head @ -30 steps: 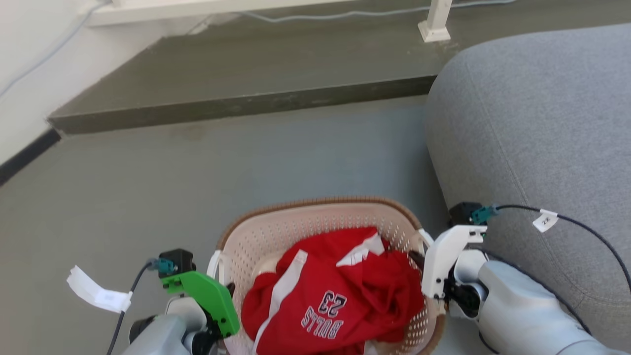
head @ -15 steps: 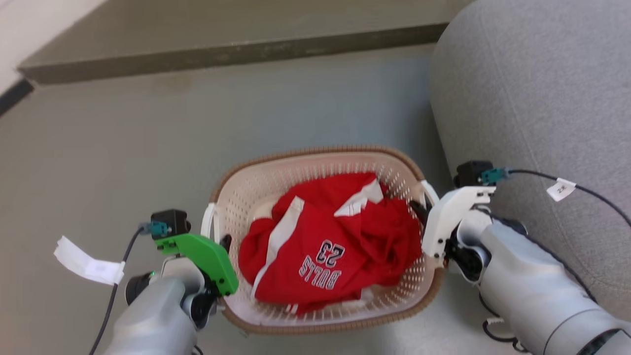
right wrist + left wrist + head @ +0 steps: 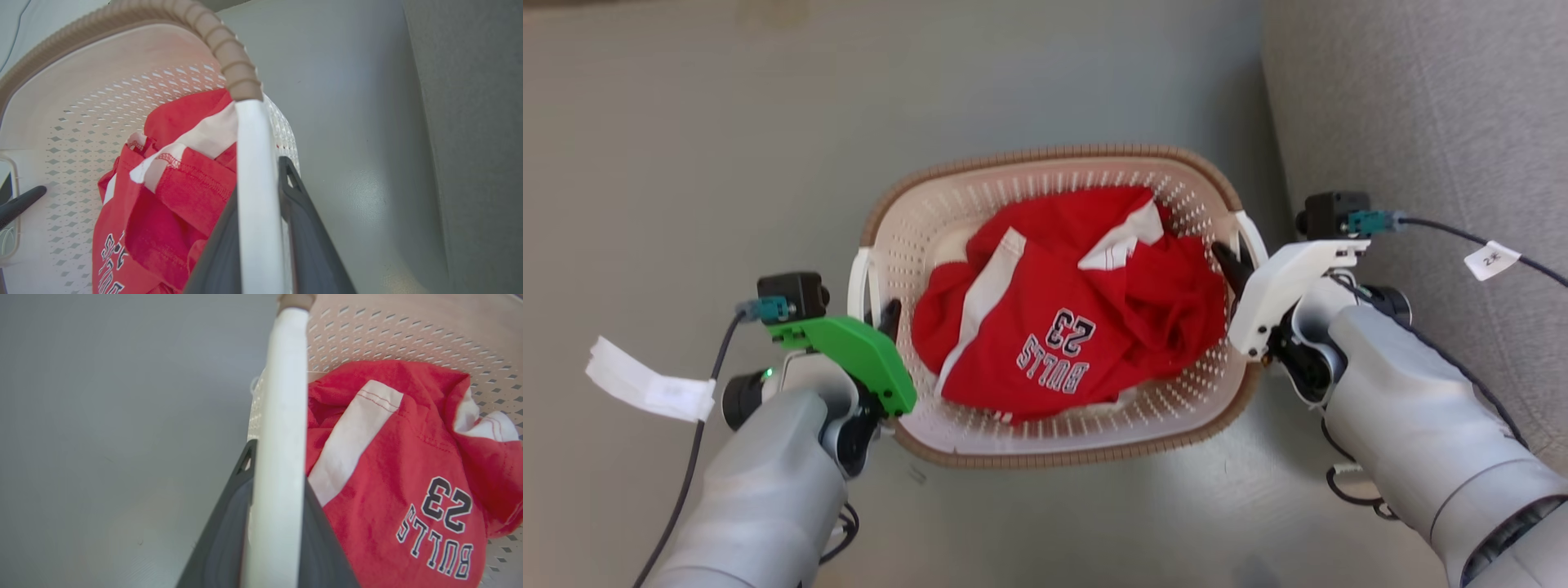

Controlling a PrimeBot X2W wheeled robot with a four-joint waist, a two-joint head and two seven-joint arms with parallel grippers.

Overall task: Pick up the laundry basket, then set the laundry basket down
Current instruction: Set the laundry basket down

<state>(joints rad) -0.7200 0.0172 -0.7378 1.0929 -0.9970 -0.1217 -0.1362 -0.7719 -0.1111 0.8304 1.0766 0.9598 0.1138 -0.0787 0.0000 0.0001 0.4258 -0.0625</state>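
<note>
as the left hand (image 3: pixel 876 314) and the right hand (image 3: pixel 1241 261) each pinch a side handle (image 3: pixel 282 416) of the laundry basket (image 3: pixel 1054 153) above the floor (image 3: pixel 727 122) beside the sofa (image 3: pixel 1421 122), the grasp seems done and setting it down remains.

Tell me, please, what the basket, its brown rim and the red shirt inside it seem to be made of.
Basket: likely molded plastic, cream, smooth and slightly glossy; regular punched holes in its wall.
Brown rim: also looks plastic, ribbed to imitate weaving.
Red shirt: soft matte fabric; it folds, with stitched seams and printed letters.
</note>
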